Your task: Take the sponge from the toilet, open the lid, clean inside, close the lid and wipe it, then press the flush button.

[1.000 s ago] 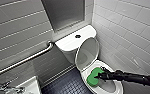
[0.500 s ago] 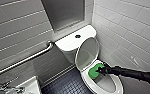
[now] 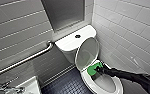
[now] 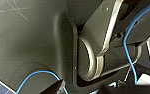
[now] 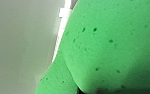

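The right arm (image 3: 131, 75) is slim and matte black through to its right tool (image 3: 100, 70). The left wrist view shows a dark grey moulded shell (image 4: 33, 50) with faint pale scratches. Beside it are a silvery curved bracket (image 4: 108, 37), tiny light screws (image 4: 106, 8) and thin blue cables (image 4: 125, 40).

Two tiled walls meet in a corner. The left wall (image 3: 16, 27) is laid in long pale grey tiles with paler joints, and the right wall (image 3: 131, 30) in lighter, glossy white tiles that catch a soft sheen. Near the corner a plain grey recess (image 3: 63, 12) is sunk into the left wall. A metal grab bar (image 3: 23, 60) slants along that wall, bending up at its inner end. The floor (image 3: 66, 85) is dark blue, in small tiles. A white basin corner (image 3: 28, 85) sits low at the left wall.
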Tool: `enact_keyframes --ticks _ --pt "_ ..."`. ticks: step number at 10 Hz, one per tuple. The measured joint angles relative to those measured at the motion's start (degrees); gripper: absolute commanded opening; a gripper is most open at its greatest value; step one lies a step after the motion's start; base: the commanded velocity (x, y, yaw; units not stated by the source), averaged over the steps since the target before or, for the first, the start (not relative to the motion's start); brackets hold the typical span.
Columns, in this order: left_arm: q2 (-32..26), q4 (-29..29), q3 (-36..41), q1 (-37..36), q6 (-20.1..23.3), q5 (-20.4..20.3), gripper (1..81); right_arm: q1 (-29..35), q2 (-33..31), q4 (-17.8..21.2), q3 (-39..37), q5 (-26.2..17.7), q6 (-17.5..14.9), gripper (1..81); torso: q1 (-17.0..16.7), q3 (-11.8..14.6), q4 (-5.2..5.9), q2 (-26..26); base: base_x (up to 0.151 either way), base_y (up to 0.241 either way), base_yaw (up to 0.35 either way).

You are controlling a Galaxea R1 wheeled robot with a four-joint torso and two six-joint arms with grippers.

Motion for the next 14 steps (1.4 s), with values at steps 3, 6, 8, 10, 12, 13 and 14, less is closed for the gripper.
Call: enact_keyframes --ticks 3,6,8,10,12,13,14 --pt "0.0 0.0 0.0 0.0 0.0 0.0 81.1 -2.2 3.6 -0.7 -5.7 4.1 0.6 1.0 0.0 0.0 -0.02 0.0 0.000 0.000 0.000" --pt "0.0 0.0 0.0 0.0 0.0 0.0 81.1 -2.3 2.5 -3.0 -2.1 3.6 1.0 1.0 0.0 0.0 -0.02 0.0 0.000 0.000 0.000" --pt "0.1 0.1 0.0 0.0 0.0 0.0 81.1 -3.7 3.0 -4.4 7.2 0.0 1.2 1.0 0.0 0.0 -0.02 0.0 0.000 0.000 0.000" --pt "0.2 0.1 0.0 0.0 0.0 -0.1 81.1 -5.5 4.2 -5.4 14.4 -2.5 1.2 1.0 0.0 0.0 -0.02 0.0 0.000 0.000 0.000" --pt "0.2 0.1 0.0 0.0 0.0 -0.2 81.1 -6.0 1.1 -6.3 15.2 -3.8 1.2 1.0 0.0 0.0 -0.02 0.0 0.000 0.000 0.000" --pt "0.2 0.1 0.0 0.0 0.0 -0.2 81.1 -7.1 0.0 -6.6 15.2 -4.4 1.2 1.0 0.0 0.0 -0.02 0.0 0.000 0.000 0.000" --pt "0.2 0.1 0.0 0.0 0.0 -0.2 81.1 -8.2 -1.0 -6.8 16.4 -4.3 1.2 1.0 0.0 0.0 -0.02 0.0 0.000 0.000 0.000"
